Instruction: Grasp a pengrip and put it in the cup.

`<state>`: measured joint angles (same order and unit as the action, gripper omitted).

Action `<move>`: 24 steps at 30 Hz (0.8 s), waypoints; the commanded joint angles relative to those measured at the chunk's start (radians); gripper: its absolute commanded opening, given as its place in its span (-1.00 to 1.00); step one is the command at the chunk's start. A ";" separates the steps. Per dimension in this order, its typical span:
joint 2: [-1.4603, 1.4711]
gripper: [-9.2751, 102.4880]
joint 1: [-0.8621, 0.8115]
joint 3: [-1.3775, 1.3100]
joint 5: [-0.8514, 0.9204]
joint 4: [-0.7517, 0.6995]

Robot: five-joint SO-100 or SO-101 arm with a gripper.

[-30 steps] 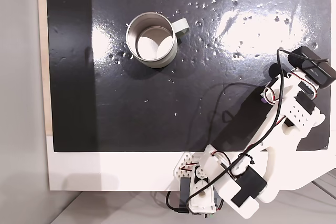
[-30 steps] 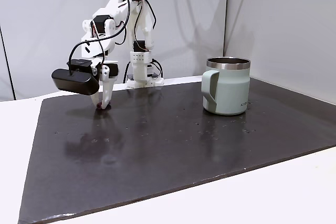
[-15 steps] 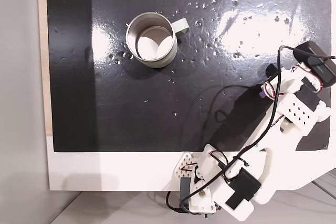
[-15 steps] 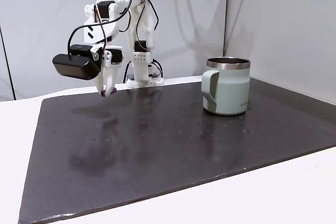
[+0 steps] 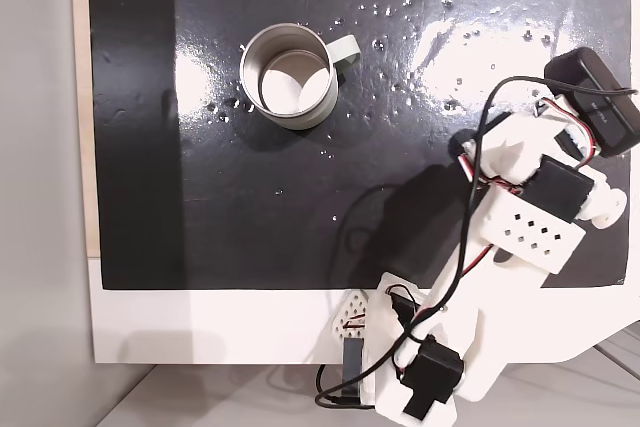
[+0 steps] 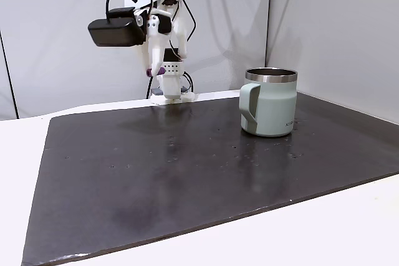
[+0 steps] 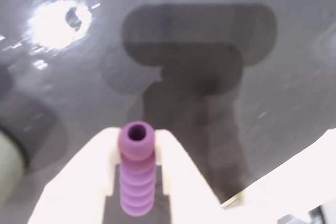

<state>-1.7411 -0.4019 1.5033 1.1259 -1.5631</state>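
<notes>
One pengrip [image 7: 137,174] sits clamped between the two white fingers of the gripper [image 7: 137,145], standing upright along them, its open end facing the wrist camera and its ribs visible below. In a fixed view from the side it shows as a small purple spot at the gripper [image 6: 156,70] tip.

Change over the last second: the gripper was down at the dark mat [image 6: 187,166] with the purple piece at the surface; now the arm has risen, and the gripper hangs well above the mat, near the arm's base. The pengrip came up with it, so the grasp looks good. Its shadow is broad and soft on the mat in the wrist view.

The cup [image 6: 268,102] stands upright on the mat, handle toward the arm side, well apart from the gripper. From above, the cup [image 5: 290,77] looks empty, showing only its shiny inside.

Judgement: the pick is done and the carry is starting. What remains is travel across to the cup, centring over its mouth, then release.
</notes>
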 commanded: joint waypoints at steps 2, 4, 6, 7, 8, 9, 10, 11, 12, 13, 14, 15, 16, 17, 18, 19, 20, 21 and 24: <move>-0.032 -0.84 0.098 -0.206 -0.133 -0.101; 0.002 -0.84 0.144 -0.299 -0.196 -0.155; 0.032 -0.84 0.186 -0.380 -0.253 -0.198; 0.046 -0.84 0.206 -0.419 -0.279 -0.218; 0.058 -0.84 0.225 -0.448 -0.302 -0.233; 0.067 -0.84 0.244 -0.472 -0.325 -0.245; 0.072 -0.84 0.261 -0.489 -0.345 -0.253; 0.072 -0.84 0.278 -0.500 -0.368 -0.255; 0.072 -0.84 0.293 -0.509 -0.390 -0.256; 0.072 -0.84 0.307 -0.520 -0.414 -0.256; 0.072 -0.84 0.321 -0.532 -0.439 -0.256; 0.075 -0.84 0.333 -0.546 -0.465 -0.256; 0.081 -0.84 0.345 -0.566 -0.492 -0.256; 0.092 -0.84 0.354 -0.591 -0.522 -0.256; 0.106 -0.84 0.360 -0.620 -0.551 -0.256; 0.123 -0.84 0.365 -0.655 -0.583 -0.256; 0.143 -0.84 0.368 -0.693 -0.614 -0.258; 0.164 -0.84 0.371 -0.733 -0.646 -0.259; 0.225 -0.84 0.373 -0.845 -0.744 -0.261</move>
<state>-1.5355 -0.0353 0.7915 0.4663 -1.8070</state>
